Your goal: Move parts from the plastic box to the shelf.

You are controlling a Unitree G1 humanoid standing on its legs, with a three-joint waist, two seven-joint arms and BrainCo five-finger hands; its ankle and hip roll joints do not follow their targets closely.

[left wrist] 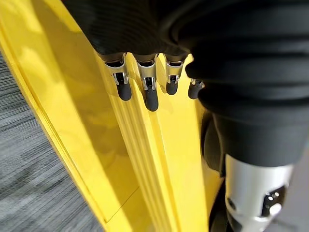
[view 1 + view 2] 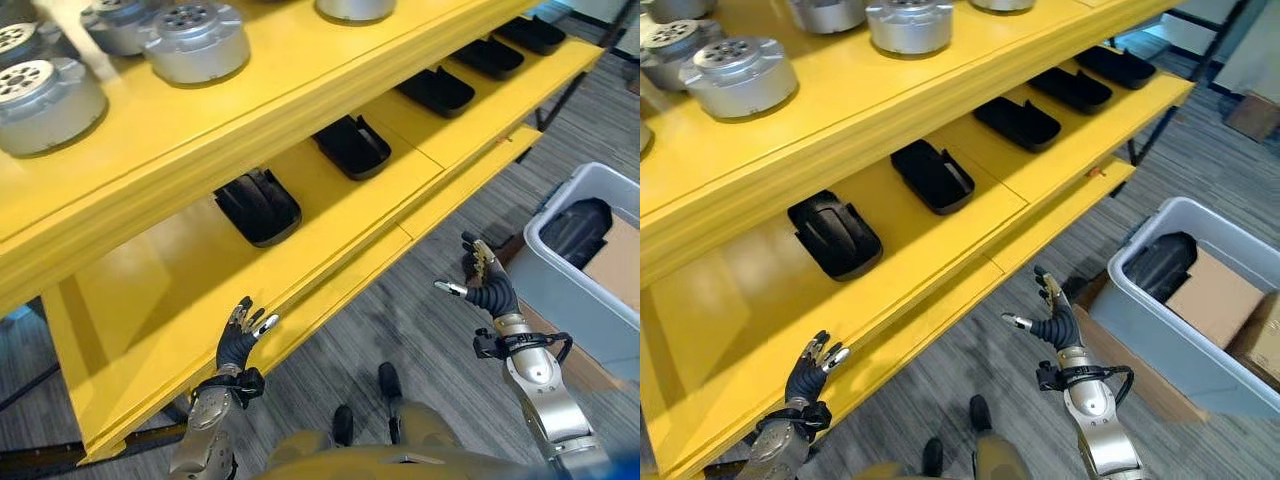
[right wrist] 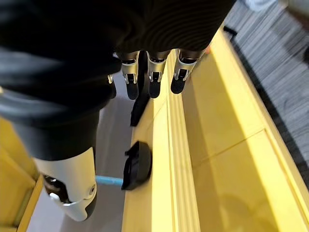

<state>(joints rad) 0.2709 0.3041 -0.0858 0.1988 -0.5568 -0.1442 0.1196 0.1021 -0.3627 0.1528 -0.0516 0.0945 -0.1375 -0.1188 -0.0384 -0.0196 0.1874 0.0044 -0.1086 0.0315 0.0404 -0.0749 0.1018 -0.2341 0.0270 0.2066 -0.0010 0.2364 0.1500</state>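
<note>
1. Fingers of both hands are loosely spread and hold nothing in the left eye view: the left hand (image 2: 238, 340) hovers at the front edge of the yellow shelf's (image 2: 330, 215) lower board, and the right hand (image 2: 485, 280) is raised over the grey floor between the shelf and the plastic box (image 2: 560, 275). A row of black moulded parts (image 2: 258, 206) already lies along the middle board; silver round housings (image 2: 195, 42) stand on the top board.

2. From the right eye view, the plastic box holds one more black part (image 2: 1158, 265) beside a brown cardboard piece (image 2: 1215, 297), so I judge the job partly done, with at least that part left to carry over.

3. Seen from the left wrist view, the left hand's fingertips (image 1: 150, 99) hang relaxed and apart just above the yellow shelf edge, touching nothing that I can see.

4. Looking along the right wrist view, the right hand's fingertips (image 3: 155, 89) point out straight and empty, with shelved black parts beyond. The next fetch from the box looks not yet begun.
</note>
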